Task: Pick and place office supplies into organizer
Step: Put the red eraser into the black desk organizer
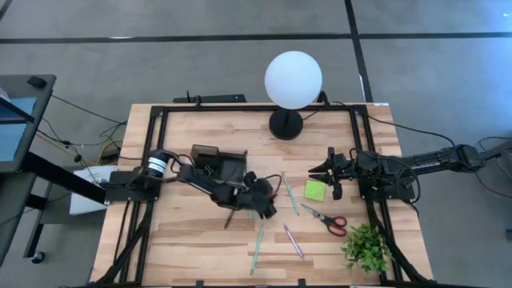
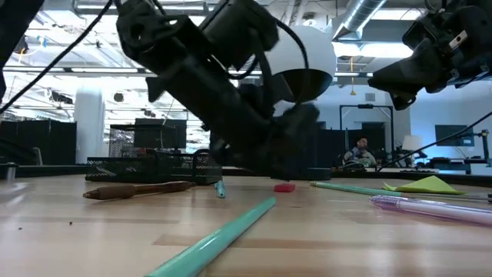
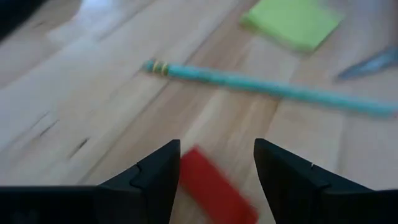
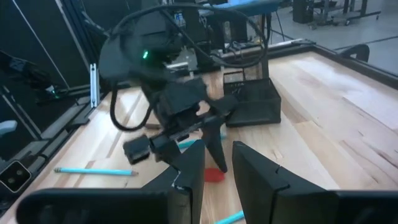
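Long teal pen: lies flat on the wooden bench, closest to the low camera, toward 6 o'clock of the bench seen from above; loose and untouched, waiting its turn.
Translucent pink pen: flat just beyond it at about 5 o'clock; also loose.
Brown pen: flat in front of the organizer, near 8 o'clock of the left arm's wrist.
Small red block: on the bench near its middle, lying between the two dark fingers in the left wrist view. I judge it to be the item now being picked.
Left jaws: about half open, lowered to the bench with one finger on each side of the red block. They do not yet grip it; the gap looks meant to clear the block before closing.
Second teal pen: flat just past the block, apart from it.
Lime-green square sticky pad: at 3 o'clock of the bench centre, loose.
Black mesh rectangular organizer: at about 10 o'clock, behind the left arm. This is the drop point, a short carry from the block.
Right jaws: partly parted and grasping nothing, raised off the bench at 3 o'clock beside the sticky pad. The arm waits, leaving the middle free.
White globe lamp: at 12 o'clock, not part of the job.
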You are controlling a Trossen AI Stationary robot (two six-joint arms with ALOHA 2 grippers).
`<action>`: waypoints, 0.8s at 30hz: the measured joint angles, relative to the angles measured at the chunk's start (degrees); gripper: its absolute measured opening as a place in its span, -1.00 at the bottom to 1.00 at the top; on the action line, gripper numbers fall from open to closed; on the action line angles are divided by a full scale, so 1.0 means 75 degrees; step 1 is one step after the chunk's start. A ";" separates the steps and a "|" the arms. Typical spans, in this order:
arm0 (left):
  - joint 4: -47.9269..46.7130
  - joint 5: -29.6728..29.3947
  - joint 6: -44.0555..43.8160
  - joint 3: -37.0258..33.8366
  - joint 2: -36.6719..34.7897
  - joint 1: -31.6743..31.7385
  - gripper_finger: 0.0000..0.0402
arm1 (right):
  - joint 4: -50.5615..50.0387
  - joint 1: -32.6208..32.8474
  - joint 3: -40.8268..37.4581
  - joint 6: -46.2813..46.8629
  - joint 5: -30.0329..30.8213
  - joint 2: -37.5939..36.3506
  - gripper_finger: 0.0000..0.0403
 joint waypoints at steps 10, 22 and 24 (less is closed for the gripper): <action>-0.2601 -0.1160 -0.1103 0.0775 0.0087 -0.0213 0.00 | -0.0010 0.0000 0.0000 -0.0122 0.0000 0.0003 -0.62; -0.2851 -0.0385 -0.1523 0.0795 0.0073 -0.0500 -0.03 | -0.0023 0.0000 0.0000 -0.0145 0.0000 0.0003 -0.62; -0.3120 -0.0381 -0.1804 0.0810 0.0066 -0.0540 -0.10 | -0.0023 0.0000 0.0000 -0.0146 0.0000 0.0003 -0.62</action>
